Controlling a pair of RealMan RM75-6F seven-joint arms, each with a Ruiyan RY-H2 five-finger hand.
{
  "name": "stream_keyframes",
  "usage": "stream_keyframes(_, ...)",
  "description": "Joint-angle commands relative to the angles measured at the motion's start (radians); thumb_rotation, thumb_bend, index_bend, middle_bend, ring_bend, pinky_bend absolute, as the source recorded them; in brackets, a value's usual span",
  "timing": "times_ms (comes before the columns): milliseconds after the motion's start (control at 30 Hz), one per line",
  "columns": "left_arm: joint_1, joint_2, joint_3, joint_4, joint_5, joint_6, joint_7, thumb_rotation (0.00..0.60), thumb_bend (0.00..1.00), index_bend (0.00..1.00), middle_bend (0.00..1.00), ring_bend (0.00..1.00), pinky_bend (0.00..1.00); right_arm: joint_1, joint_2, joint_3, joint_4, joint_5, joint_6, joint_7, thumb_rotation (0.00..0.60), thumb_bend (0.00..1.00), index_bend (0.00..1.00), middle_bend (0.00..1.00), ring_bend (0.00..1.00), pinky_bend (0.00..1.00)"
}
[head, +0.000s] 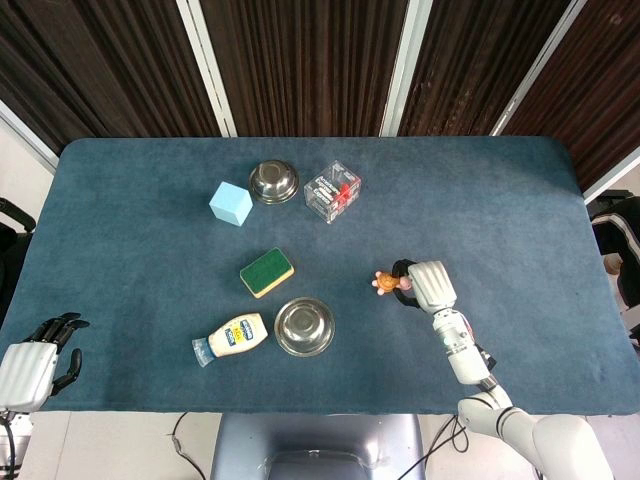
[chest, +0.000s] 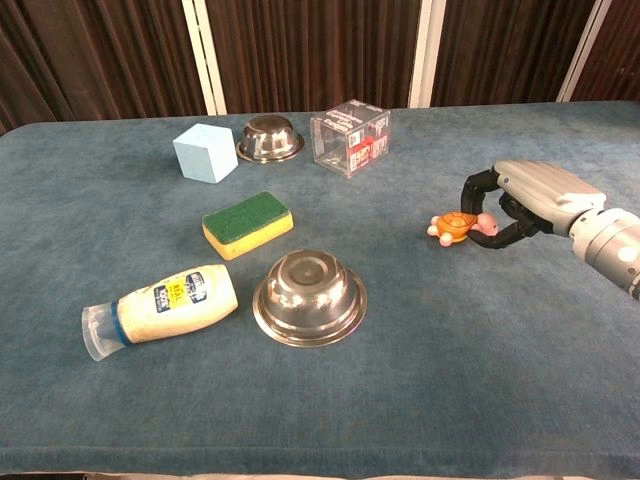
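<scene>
- Dark ribbed wall panels with pale vertical strips fill the top of both views; below them a blue counter (head: 500, 200) spans the frame
- Right robot hand (head: 418, 284) (chest: 510, 205): right of centre in both views, fingers curled around a toy turtle (head: 385, 283) (chest: 452, 226), holding it; the turtle sticks out to the left of the fingers, just above the counter
- Left robot hand (head: 35, 355): lower left corner of the head view, over the counter's near left corner, dark fingers apart with nothing in them
- Steel bowl (head: 304, 326) (chest: 309, 295): upside down, lower centre, well left of the turtle
- Mayonnaise bottle (head: 231, 338) (chest: 160, 307): on its side, just left of that bowl
- Sponge (head: 266, 272) (chest: 247, 224): green face up, above the bowl
- Second steel bowl (head: 273, 182) (chest: 269, 138): upper centre, between a light blue cube (head: 231, 204) (chest: 204, 153) on the left and a clear plastic box (head: 332, 190) (chest: 350, 137) on the right
</scene>
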Motion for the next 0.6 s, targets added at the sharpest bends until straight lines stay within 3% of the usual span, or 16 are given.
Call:
stream_keyframes(33,-0.004,-0.003,-0.003,0.002,-0.004,-0.007,0.003,0.600,0.56,0.31,0.21,0.25,0.55,-0.019,0.032,-0.011,-0.052,0.005,-0.014,-0.042,0.600,0.99,0.77,0.63,0.96,0.96)
stream_keyframes(100,-0.005,-0.003,-0.003,0.002,-0.004,-0.007,0.005,0.600,0.56,0.31,0.21,0.25,0.55,-0.026,0.060,-0.011,-0.106,0.021,-0.042,-0.070,0.600,0.91,0.62,0.57,0.94,0.94)
stream_keyframes(167,-0.005,-0.003,-0.002,0.002,-0.003,-0.007,0.005,0.600,0.56,0.31,0.21,0.25,0.55,-0.034,0.095,-0.008,-0.181,0.039,-0.060,-0.106,0.600,0.73,0.47,0.47,0.92,0.92)
stream_keyframes(333,-0.004,-0.001,-0.002,0.001,-0.005,-0.008,0.004,0.600,0.56,0.31,0.21,0.25,0.55,-0.050,0.135,-0.003,-0.285,0.061,-0.055,-0.204,0.600,0.40,0.27,0.34,0.89,0.90)
stream_keyframes(433,-0.004,-0.001,-0.001,0.001,-0.003,-0.008,0.004,0.600,0.56,0.32,0.21,0.25,0.55,-0.051,0.139,0.000,-0.312,0.072,-0.061,-0.237,0.600,0.29,0.22,0.30,0.88,0.89)
stream_keyframes(600,-0.005,-0.001,-0.001,0.001,-0.005,-0.010,0.004,0.600,0.56,0.32,0.21,0.25,0.55,-0.045,0.132,0.006,-0.316,0.084,-0.078,-0.245,0.600,0.27,0.22,0.30,0.88,0.89)
